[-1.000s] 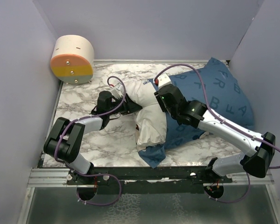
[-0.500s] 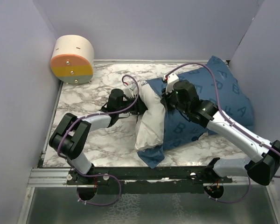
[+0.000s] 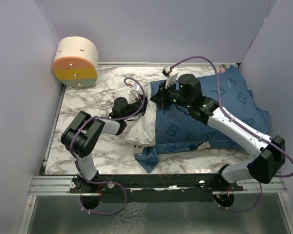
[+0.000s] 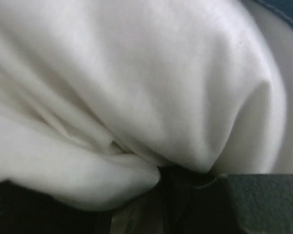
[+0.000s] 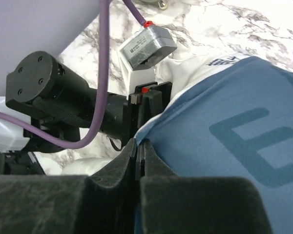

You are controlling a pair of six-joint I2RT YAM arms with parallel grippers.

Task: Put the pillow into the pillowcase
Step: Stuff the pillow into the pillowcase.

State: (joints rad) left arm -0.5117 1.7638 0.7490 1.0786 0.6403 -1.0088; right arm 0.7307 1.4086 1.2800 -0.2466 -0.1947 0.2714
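Note:
The dark blue pillowcase (image 3: pixel 219 112) lies right of centre and covers most of the white pillow (image 3: pixel 141 130), whose left end still sticks out. My right gripper (image 3: pixel 158 97) is shut on the pillowcase's open edge at the back left corner; the wrist view shows the jaws (image 5: pixel 138 146) pinching blue cloth (image 5: pixel 234 126) beside the pillow's printed label (image 5: pixel 200 66). My left gripper (image 3: pixel 139 109) is pressed into the pillow's exposed end. White fabric (image 4: pixel 136 73) fills its wrist view and bunches into the dark jaws (image 4: pixel 166 180).
A round cream, orange and yellow drum (image 3: pixel 75 62) stands at the back left corner. Purple walls close in the marble table (image 3: pixel 88 102) on three sides. A metal rail (image 3: pixel 136 183) runs along the near edge. The left arm's wrist (image 5: pixel 63 97) lies just beyond my right fingers.
My right gripper has drawn the pillowcase edge leftward and back over the pillow, so less white shows. My left gripper has pushed to the right, with the pillow, into the opening.

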